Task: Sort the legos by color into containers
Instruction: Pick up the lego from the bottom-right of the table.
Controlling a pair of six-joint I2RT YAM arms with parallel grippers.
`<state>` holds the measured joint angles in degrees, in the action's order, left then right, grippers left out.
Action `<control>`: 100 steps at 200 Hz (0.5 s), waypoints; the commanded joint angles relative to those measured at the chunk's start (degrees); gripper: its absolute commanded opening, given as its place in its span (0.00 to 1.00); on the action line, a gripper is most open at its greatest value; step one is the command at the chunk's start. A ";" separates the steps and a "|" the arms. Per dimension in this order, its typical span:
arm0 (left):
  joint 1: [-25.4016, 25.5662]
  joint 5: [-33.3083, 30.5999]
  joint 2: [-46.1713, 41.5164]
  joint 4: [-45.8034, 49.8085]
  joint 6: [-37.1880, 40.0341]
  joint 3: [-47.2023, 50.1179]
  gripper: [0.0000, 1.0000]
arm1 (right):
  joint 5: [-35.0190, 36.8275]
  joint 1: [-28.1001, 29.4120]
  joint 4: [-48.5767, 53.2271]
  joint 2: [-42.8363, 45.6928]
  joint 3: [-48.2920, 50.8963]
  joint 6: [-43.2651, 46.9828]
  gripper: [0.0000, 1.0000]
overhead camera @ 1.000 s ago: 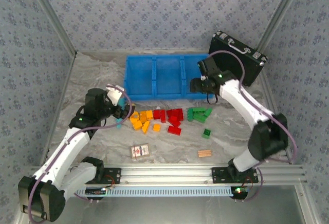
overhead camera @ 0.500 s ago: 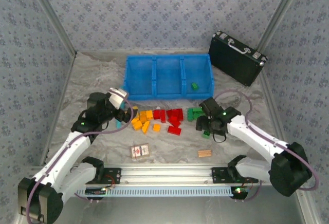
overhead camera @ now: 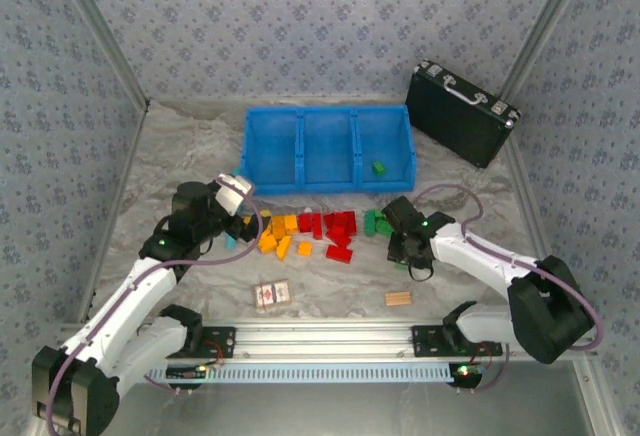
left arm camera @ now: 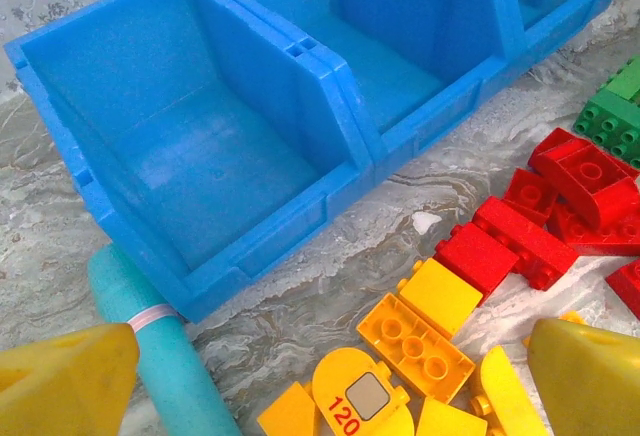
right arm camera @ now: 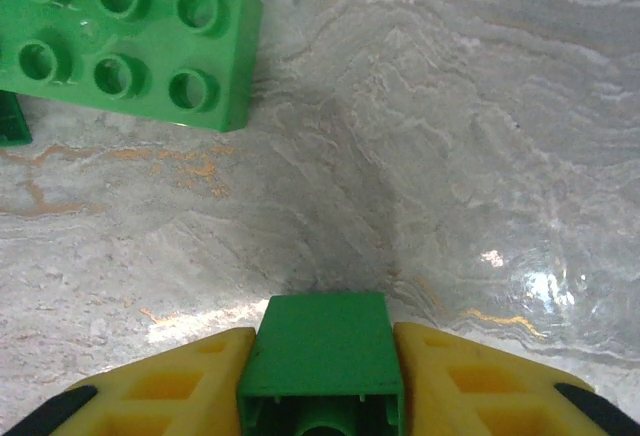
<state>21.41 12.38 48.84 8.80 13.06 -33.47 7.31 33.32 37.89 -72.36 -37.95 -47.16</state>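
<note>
The legos lie in three heaps in front of the blue tray: orange-yellow, red and green. One green brick rests in the tray's right container. My right gripper is low over the table, just right of the green heap. It is shut on a small green brick, which sits between the yellow fingers. My left gripper hangs open over the left edge of the orange-yellow bricks, with the empty left container beyond.
A black case leans at the back right. A teal cylinder lies left of the orange-yellow heap, close to the left fingers. A tan wooden block and a small printed box lie near the front edge.
The right arm came down from over the tray's right container, where a green brick now lies, to the table and shut on a lone green brick. The left gripper edged right.
</note>
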 commanded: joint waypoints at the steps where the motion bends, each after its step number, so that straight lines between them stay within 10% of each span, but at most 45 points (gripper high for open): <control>1: 0.22 -0.54 -0.85 -0.72 1.47 -0.14 1.00 | 1.08 0.22 1.97 1.45 0.60 -0.35 0.33; 100: 0.26 -2.45 -2.52 -0.45 2.66 -0.53 1.00 | 1.75 -9.16 4.88 -3.10 -22.97 14.75 0.27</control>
<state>21.39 10.44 46.63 8.93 14.55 -33.47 7.79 26.30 43.13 -72.12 -51.94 -39.75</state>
